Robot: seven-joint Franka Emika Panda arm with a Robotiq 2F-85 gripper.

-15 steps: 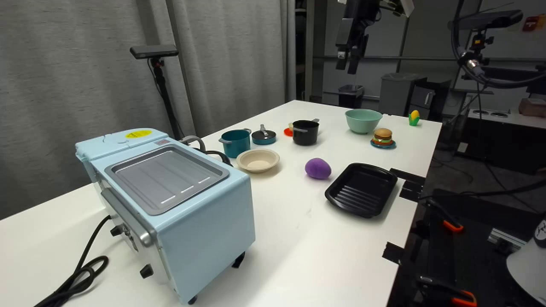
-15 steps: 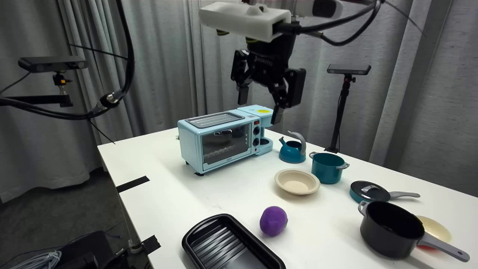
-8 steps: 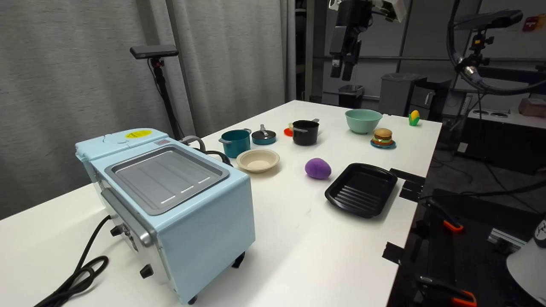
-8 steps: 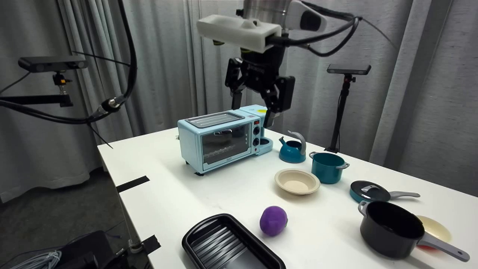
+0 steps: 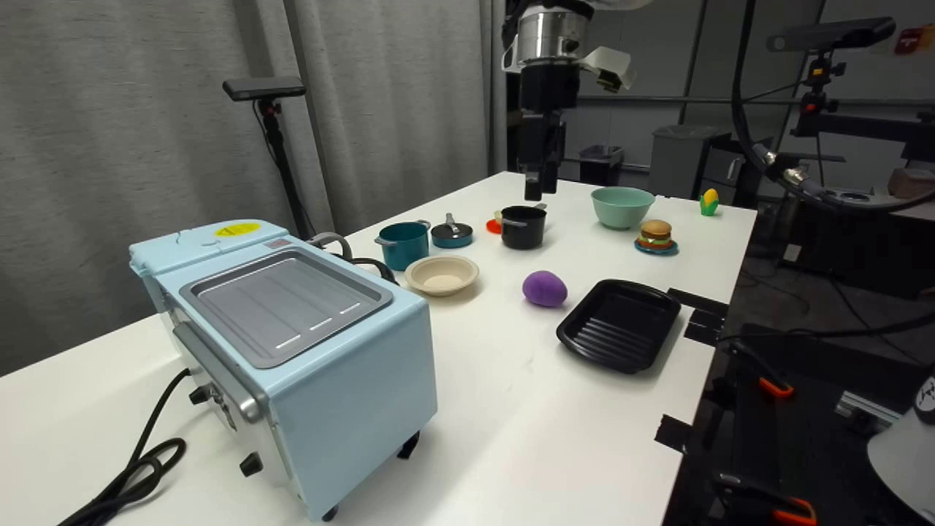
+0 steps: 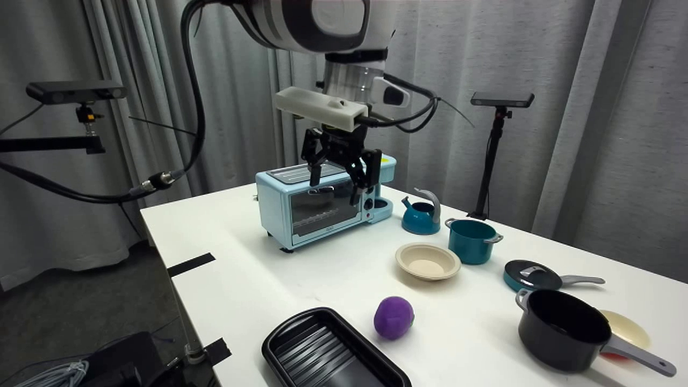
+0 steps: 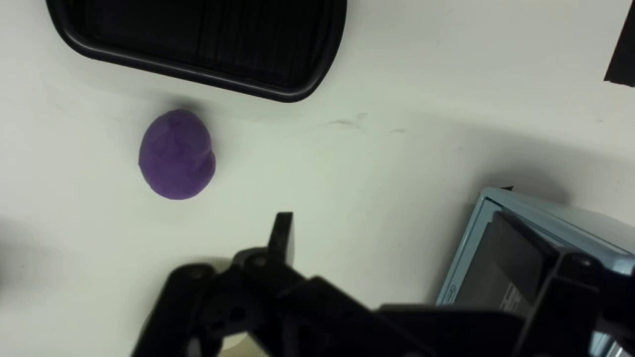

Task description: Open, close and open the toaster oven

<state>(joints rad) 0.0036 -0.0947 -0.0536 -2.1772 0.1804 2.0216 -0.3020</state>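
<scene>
No wording is legible, even on the yellow label of the toaster oven.

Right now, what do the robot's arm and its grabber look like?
In an exterior view, the arm is white with dark parts and a shiny, round silver section. Below that sits a long, pale block. There's a thick black cable too. The gripper is black, with two jointed fingers. I can't read any lettering.

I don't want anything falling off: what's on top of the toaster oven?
On the toaster oven are a grey ribbed panel and, near one end, a yellow sticker. The panel hides anything beneath; whether it lifts off, I cannot tell.
</scene>
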